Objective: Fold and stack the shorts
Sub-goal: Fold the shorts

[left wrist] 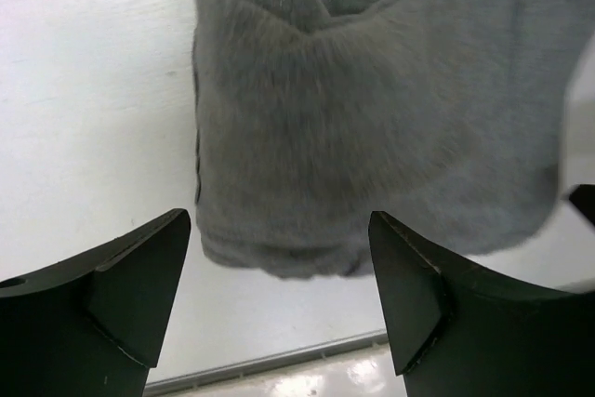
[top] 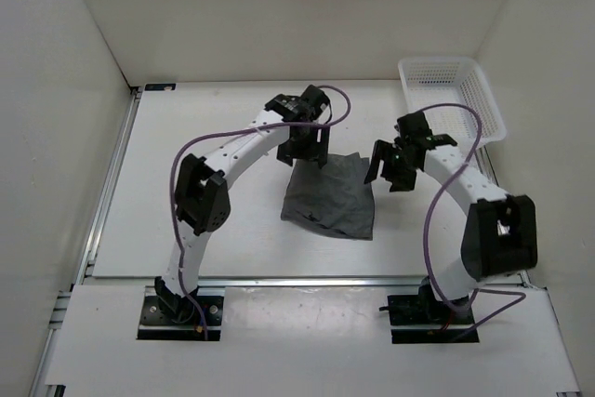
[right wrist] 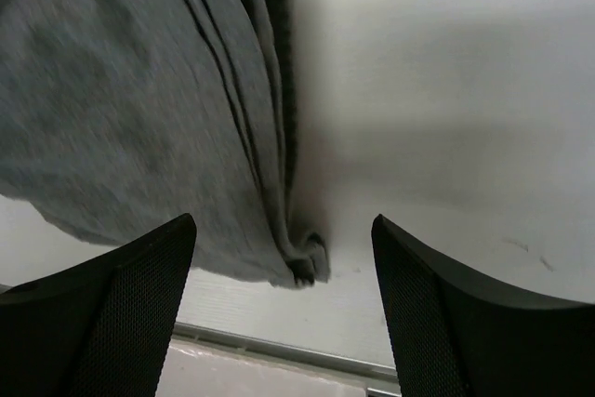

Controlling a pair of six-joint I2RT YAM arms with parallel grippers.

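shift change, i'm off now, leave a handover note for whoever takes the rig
Left gripper open, holding nothing, above the shorts' far edge.
Right gripper open, holding nothing, by their right edge.
Shorts lie on the table between the arms, folded into a rough rectangle.
The white basket stands apart, far right.
Left: likely tidy the fold, then stack them.

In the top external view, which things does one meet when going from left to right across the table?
shorts → right gripper → white mesh basket. The left gripper overlaps the shorts, so it is left out.
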